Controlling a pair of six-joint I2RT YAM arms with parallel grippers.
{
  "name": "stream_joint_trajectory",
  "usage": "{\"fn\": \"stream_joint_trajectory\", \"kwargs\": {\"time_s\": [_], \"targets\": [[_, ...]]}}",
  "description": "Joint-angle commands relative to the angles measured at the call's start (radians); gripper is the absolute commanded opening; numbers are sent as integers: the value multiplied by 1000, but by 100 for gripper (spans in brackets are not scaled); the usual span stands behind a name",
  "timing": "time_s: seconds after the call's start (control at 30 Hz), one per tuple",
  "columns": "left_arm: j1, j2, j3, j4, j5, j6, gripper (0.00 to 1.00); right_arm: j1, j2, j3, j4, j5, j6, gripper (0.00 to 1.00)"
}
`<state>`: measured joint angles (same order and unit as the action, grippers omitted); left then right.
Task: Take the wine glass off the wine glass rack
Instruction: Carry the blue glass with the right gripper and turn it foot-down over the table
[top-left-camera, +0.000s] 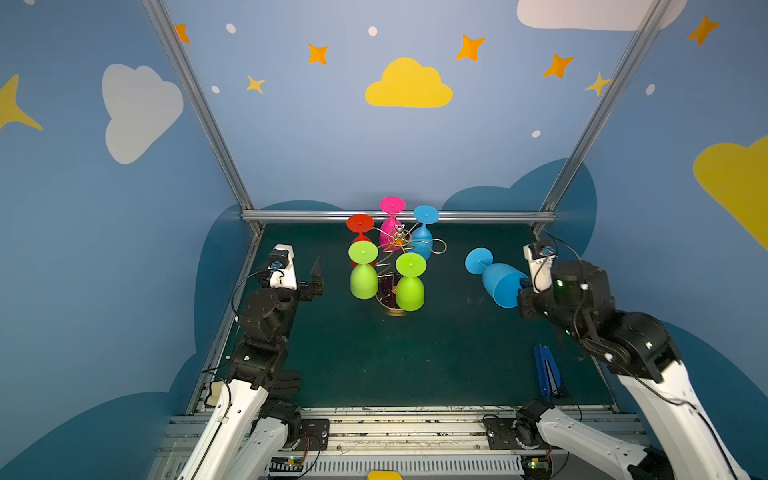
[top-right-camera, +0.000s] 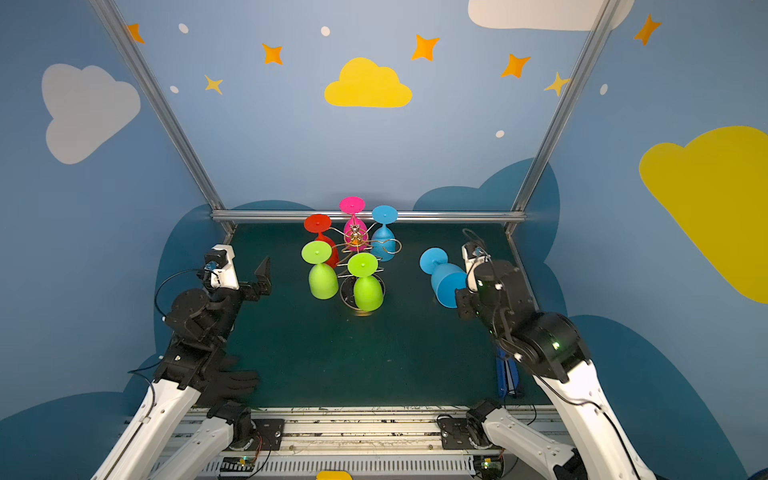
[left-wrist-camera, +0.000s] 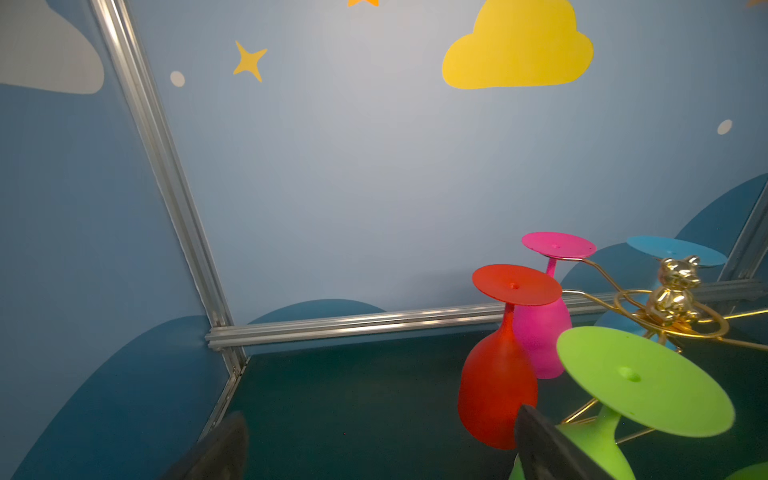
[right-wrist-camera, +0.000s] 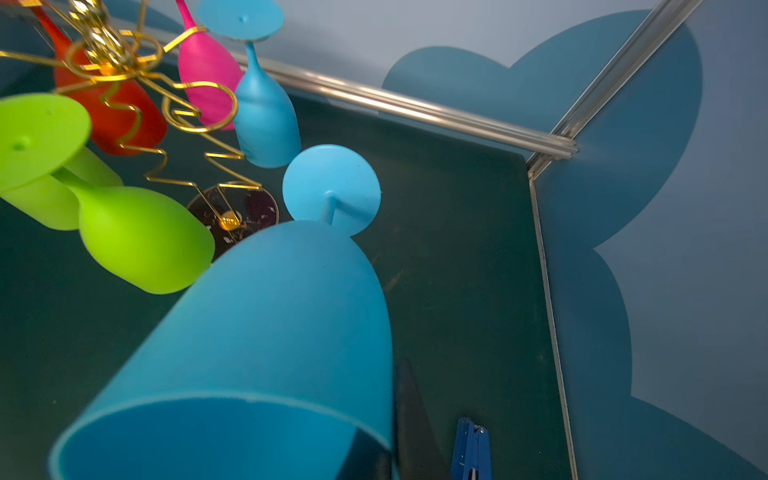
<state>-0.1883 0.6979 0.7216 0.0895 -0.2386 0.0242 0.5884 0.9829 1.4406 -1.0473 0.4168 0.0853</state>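
The gold wire wine glass rack (top-left-camera: 399, 237) (top-right-camera: 355, 237) stands mid-table on its dark round base (right-wrist-camera: 253, 208). Red (top-left-camera: 360, 224), pink (top-left-camera: 391, 226), blue (top-left-camera: 424, 237) and two green glasses (top-left-camera: 363, 274) (top-left-camera: 410, 286) hang from it upside down. Another blue wine glass (top-left-camera: 498, 278) (top-right-camera: 446, 282) (right-wrist-camera: 270, 324) is off the rack to its right, tilted, foot toward the rack. My right gripper (top-left-camera: 521, 291) (right-wrist-camera: 390, 449) is shut on its rim, one finger inside the bowl. My left gripper (top-left-camera: 303, 274) (left-wrist-camera: 382, 457) stands open and empty left of the rack, near a green glass (left-wrist-camera: 640, 382).
A blue clip-like tool (top-left-camera: 546, 372) (right-wrist-camera: 469, 451) lies on the green mat at the front right. Something black, like a glove (top-right-camera: 237, 382), lies under the left arm. Aluminium rails (top-left-camera: 395, 216) and blue walls close in the back and sides.
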Motion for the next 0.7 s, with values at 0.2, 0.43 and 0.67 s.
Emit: {"fn": "stream_joint_trajectory", "kwargs": {"time_s": [0.2, 0.43, 0.67], "targets": [[41, -50, -7, 13, 61, -50, 99, -168, 251, 72, 48, -191, -73, 0], [47, -49, -6, 9, 71, -55, 99, -285, 436, 145, 62, -292, -93, 0], [52, -47, -7, 7, 75, -60, 99, -352, 654, 347, -2, -317, -118, 0]]}}
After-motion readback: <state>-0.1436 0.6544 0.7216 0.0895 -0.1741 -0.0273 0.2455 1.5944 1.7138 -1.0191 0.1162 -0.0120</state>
